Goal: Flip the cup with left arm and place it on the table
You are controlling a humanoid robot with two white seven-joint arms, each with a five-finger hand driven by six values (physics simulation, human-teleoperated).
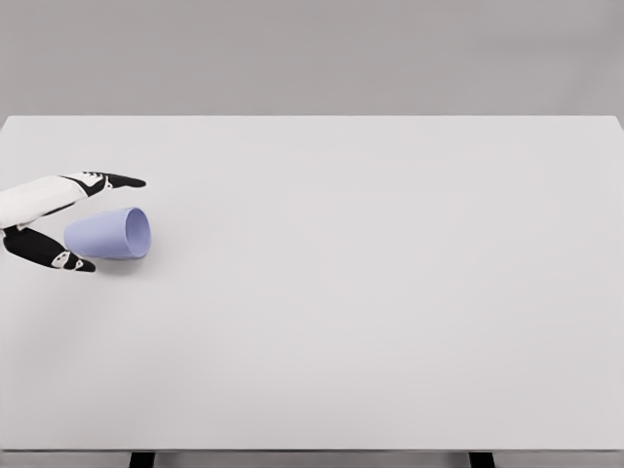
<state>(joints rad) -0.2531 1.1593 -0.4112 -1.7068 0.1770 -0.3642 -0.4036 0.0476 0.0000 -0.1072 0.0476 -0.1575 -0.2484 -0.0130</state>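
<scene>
Left robot hand (60,222) straddles the lilac cup (109,234); cup lies sideways on table (390,292).

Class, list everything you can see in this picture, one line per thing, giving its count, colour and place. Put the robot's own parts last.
cup: one, pale lavender-blue, lying on its side at the table's left, mouth facing right
table: one, white top filling most of the view, with two dark legs showing at the bottom edge
back wall: one, plain grey, behind the table's far edge
left hand: one, white with black fingers, entering from the left edge; fingers spread above and below the cup, with no visible closed grip
right hand: none in view
</scene>
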